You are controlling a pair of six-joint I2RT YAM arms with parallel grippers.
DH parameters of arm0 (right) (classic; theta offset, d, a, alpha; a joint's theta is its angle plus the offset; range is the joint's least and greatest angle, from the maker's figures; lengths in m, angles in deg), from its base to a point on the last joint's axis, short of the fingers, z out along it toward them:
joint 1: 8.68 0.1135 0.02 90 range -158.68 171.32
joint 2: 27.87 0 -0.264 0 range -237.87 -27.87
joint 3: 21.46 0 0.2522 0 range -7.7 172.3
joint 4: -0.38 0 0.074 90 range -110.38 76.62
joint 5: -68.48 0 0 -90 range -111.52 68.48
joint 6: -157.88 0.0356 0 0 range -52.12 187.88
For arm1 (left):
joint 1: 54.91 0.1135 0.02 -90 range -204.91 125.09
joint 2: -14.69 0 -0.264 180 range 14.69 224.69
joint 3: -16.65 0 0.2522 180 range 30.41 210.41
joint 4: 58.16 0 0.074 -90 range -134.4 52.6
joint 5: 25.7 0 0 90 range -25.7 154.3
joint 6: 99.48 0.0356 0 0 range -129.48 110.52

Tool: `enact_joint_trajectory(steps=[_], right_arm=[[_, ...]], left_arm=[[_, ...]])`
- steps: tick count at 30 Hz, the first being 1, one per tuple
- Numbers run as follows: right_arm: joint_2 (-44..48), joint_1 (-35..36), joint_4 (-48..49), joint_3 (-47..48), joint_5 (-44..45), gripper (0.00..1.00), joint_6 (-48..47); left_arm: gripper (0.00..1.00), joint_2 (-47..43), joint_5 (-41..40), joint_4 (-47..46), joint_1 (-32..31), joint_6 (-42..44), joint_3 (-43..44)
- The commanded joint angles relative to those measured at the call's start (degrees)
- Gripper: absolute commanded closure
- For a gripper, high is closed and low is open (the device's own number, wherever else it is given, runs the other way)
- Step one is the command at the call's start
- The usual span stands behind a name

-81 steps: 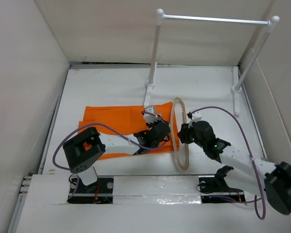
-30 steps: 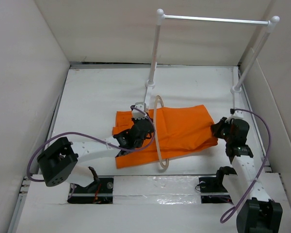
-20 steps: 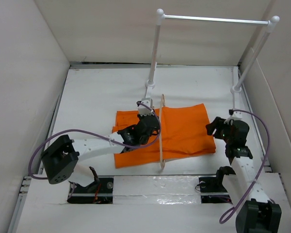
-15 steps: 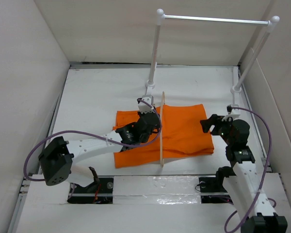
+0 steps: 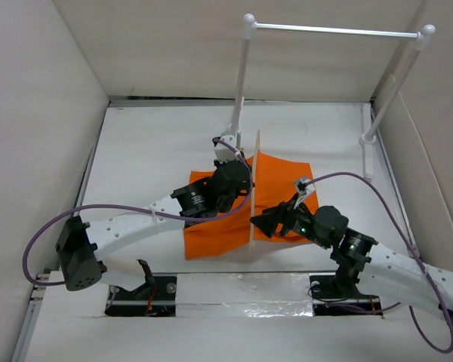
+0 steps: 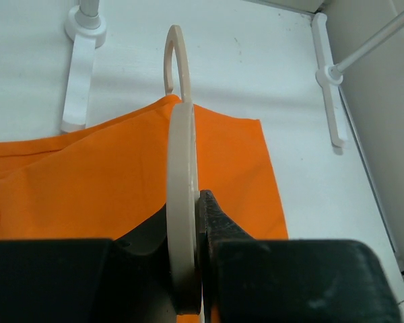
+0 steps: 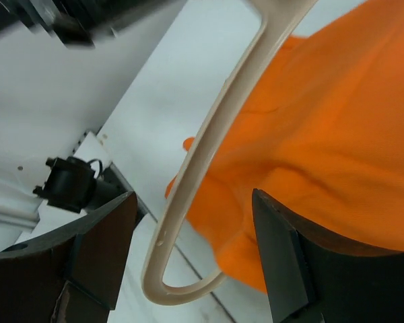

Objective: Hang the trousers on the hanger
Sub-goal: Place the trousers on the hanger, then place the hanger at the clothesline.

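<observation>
Left tool (image 6: 186, 217) is clamped on the edge-on hanger (image 6: 182, 161), its arm hiding part of the orange trousers (image 5: 275, 181). Right tool (image 7: 192, 229) stands apart; its view crops the hanger's top.

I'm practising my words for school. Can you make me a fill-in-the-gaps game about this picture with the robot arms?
1. The trousers are the colour ____.
2. The left gripper is shut on the ____.
3. The right gripper has its jaws ____.

Missing words: orange; hanger; open.
</observation>
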Motion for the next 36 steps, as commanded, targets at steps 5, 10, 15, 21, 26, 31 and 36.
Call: enact_joint_trajectory(steps=[5, 10, 15, 21, 26, 31, 36], right_arm=[[-12.8, 8.2, 8.3, 7.0, 13.6, 0.3, 5.1], [-15.9, 8.2, 15.8, 6.8, 14.1, 0.49, 6.2], [-15.4, 8.2, 14.3, 10.3, 13.6, 0.56, 4.8], [-12.5, 8.2, 13.4, 12.3, 13.5, 0.9, 5.3], [-10.2, 8.2, 13.5, 14.8, 12.5, 0.96, 6.7], [-7.5, 4.9, 12.5, 18.6, 10.6, 1.0, 8.6], [-6.4, -2.7, 14.3, 19.5, 4.2, 1.0, 12.7]], left_arm=[[1.0, -1.3, -1.0, -2.1, -1.1, -1.5, 9.1], [1.0, -1.5, -0.6, -1.1, -1.1, -1.0, 10.3], [1.0, -0.7, -0.3, -0.7, -1.1, 0.1, 12.9], [1.0, 2.3, 3.5, 0.5, -1.1, 1.9, 20.1], [0.8, 5.4, 8.3, 2.1, -1.1, 4.7, 29.6], [0.51, 8.5, 10.4, 3.0, -1.1, 6.4, 36.4], [0.35, 10.7, 12.8, 4.7, -0.6, 8.3, 43.5]])
